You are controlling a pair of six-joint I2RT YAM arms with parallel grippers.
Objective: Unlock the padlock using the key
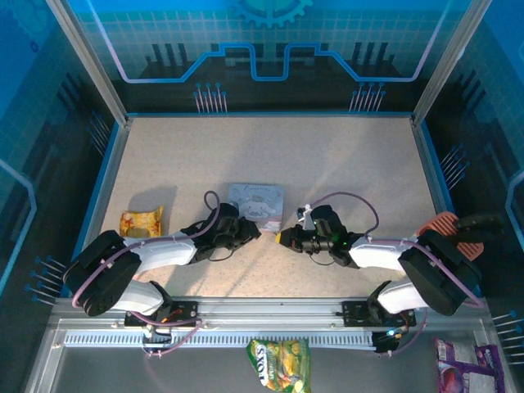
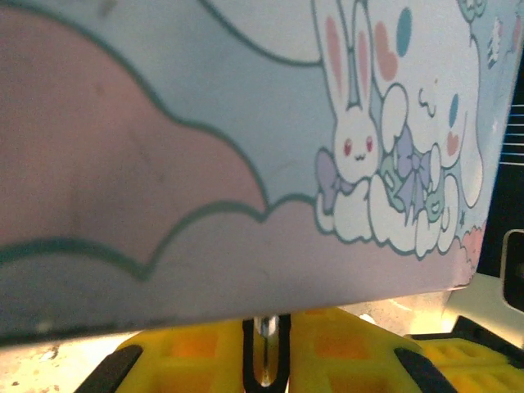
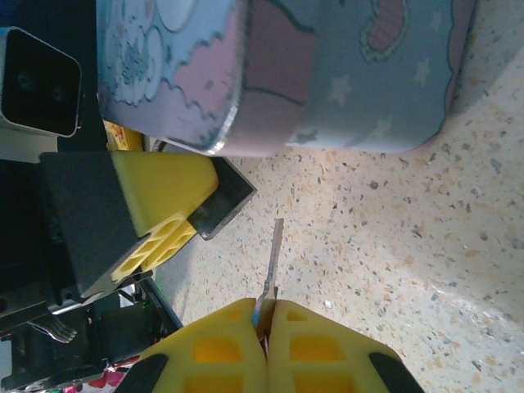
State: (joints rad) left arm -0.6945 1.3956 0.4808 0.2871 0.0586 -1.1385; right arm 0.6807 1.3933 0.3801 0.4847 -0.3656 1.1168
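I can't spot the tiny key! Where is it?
In the right wrist view, the key pokes out of the shut right gripper, pointing toward the cartoon tin just ahead.

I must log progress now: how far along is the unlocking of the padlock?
Done: the right gripper is shut on the key. In hand: the left gripper pinches a small metal thing, apparently the padlock, close by the cartoon-printed tin. Left: the key's tip is bare, in no keyhole, so inserting and turning remain.
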